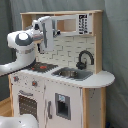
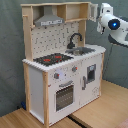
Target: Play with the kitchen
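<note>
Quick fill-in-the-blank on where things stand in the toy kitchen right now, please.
1. The black faucet curves over the silver ____.
2. In the second exterior view, the hob lies to the ____ of the faucet.
3. The oven door sits directly below the ____.
4. The grey hood hangs ____ the hob.

Missing words: sink; left; hob; above
</note>
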`<action>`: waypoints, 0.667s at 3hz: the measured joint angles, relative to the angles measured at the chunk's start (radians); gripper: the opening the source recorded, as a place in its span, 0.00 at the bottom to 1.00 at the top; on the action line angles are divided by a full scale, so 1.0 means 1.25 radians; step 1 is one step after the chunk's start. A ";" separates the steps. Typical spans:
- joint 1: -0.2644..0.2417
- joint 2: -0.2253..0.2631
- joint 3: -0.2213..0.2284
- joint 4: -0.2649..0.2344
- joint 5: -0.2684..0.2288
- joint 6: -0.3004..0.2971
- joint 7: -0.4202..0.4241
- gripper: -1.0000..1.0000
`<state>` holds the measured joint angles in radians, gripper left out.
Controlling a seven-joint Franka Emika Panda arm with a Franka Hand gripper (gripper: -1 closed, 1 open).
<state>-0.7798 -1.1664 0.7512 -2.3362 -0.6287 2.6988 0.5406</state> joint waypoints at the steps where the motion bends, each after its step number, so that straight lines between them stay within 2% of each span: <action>1: -0.010 0.055 0.021 0.059 0.000 0.009 -0.011 0.00; 2: -0.036 0.106 0.056 0.109 -0.001 0.025 -0.022 0.00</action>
<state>-0.8249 -1.0335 0.8206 -2.2005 -0.6293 2.7305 0.5133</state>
